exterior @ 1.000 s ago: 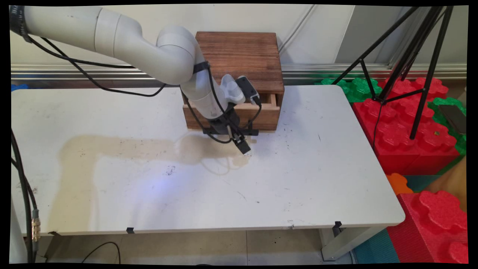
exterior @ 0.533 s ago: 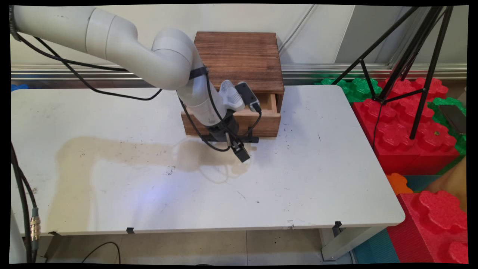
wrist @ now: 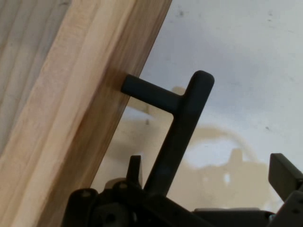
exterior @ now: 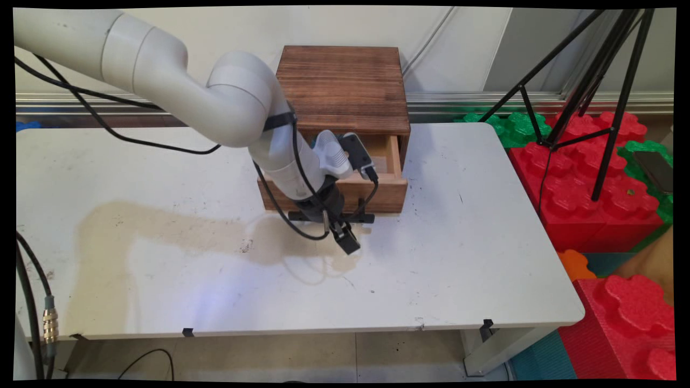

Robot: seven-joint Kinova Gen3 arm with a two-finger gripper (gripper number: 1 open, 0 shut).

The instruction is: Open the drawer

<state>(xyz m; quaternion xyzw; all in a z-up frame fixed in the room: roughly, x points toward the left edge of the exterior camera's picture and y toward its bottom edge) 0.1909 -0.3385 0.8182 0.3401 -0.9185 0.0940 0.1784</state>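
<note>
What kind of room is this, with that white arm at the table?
Probably a robotics lab or test space, not a home. A white robot arm works at a bare, stained table holding only a small wooden drawer box, a black tripod stands alongside, and big red foam blocks are stacked beside the table.

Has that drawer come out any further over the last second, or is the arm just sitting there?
Yes. The drawer has slid further out of the wooden box, toward the table's near edge, and the gripper at its black handle moved the same way. The box itself stayed put.
</note>
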